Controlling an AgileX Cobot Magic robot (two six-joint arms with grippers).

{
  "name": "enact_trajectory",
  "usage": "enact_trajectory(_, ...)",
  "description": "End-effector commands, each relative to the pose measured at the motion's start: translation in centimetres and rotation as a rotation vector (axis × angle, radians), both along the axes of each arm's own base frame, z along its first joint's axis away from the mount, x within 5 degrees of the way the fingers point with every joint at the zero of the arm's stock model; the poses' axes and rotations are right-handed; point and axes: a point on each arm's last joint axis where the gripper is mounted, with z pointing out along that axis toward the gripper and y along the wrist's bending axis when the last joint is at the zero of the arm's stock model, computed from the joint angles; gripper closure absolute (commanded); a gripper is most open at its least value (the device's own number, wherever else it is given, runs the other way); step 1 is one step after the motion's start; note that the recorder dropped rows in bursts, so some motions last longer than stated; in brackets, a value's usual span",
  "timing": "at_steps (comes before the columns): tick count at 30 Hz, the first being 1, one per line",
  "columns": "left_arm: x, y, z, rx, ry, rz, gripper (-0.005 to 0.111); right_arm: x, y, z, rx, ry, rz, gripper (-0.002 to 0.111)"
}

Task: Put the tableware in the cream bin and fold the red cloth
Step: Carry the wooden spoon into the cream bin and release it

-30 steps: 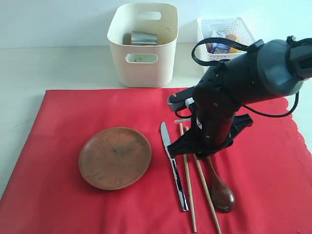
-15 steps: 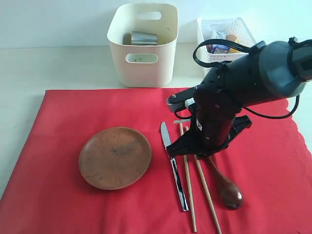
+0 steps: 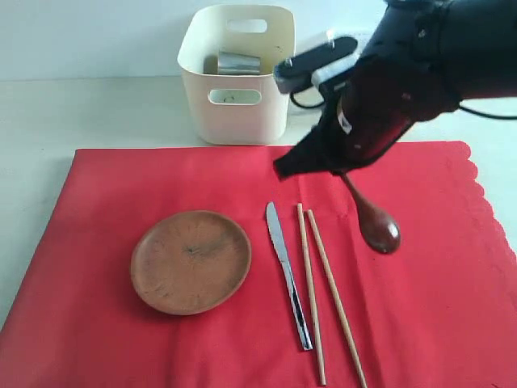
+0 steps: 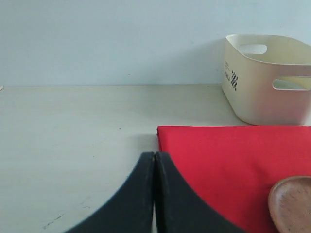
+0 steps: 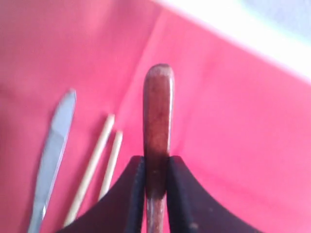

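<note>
Near edge: the pair of wooden chopsticks [image 3: 313, 295] and the silver knife [image 3: 287, 275] lie side by side on the big red cloth [image 3: 105, 194], close but apart. The round brown wooden plate [image 3: 191, 261] is just left of them. All flat and untouched; we read them as queued picks.

Mid: our right gripper [image 5: 156, 164] is clamped on the handle of the dark brown wooden spoon [image 3: 378, 229]. The bowl end hangs down, clear above the cloth, right of the chopsticks. A handle grip makes sense: the bowl enters the bin first and the fingers stay above the rim.

Our left gripper [image 4: 154, 162] is pinched closed on nothing, over the pale tabletop [image 4: 73, 145] off the cloth's corner. We reckon it's parked out of the way.

Far: the tall cream plastic bin [image 3: 236, 105] stands beyond the cloth's far edge, with the steel cup [image 3: 237, 62] already inside. Our call for next: carry the spoon over and let go. The fold waits until the cloth is cleared.
</note>
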Motion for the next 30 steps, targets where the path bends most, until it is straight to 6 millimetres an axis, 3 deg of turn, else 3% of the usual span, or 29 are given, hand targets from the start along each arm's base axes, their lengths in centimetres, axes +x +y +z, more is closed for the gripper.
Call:
enact_trajectory(1,0.0,0.0,0.1,0.002,-0.008,0.002,0.106,2.0,1.0,3.9,0.043,-0.183,0.072,0.108)
enact_trajectory(8,0.0,0.0,0.1,0.002,-0.008,0.002,0.106,5.4,3.8,8.0,0.127,-0.464,0.187,0.108)
enact_trajectory(10,0.0,0.0,0.1,0.002,-0.008,0.002,0.106,6.7,4.9,8.3,0.138,-0.518,0.212,0.108)
enact_trajectory(16,0.0,0.0,0.1,0.002,-0.008,0.002,0.106,10.7,7.2,7.4,0.115,-0.58,0.236,0.108)
enact_trajectory(21,0.0,0.0,0.1,0.002,-0.008,0.002,0.106,14.2,6.6,7.2,0.205,-0.637,0.232,0.108)
enact_trajectory(25,0.0,0.0,0.1,0.002,-0.008,0.002,0.106,15.9,6.4,7.5,0.298,-0.701,0.292,0.108)
enact_trajectory(30,0.0,0.0,0.1,0.002,-0.008,0.002,0.106,17.6,6.2,5.1,0.314,-0.683,0.304,0.108)
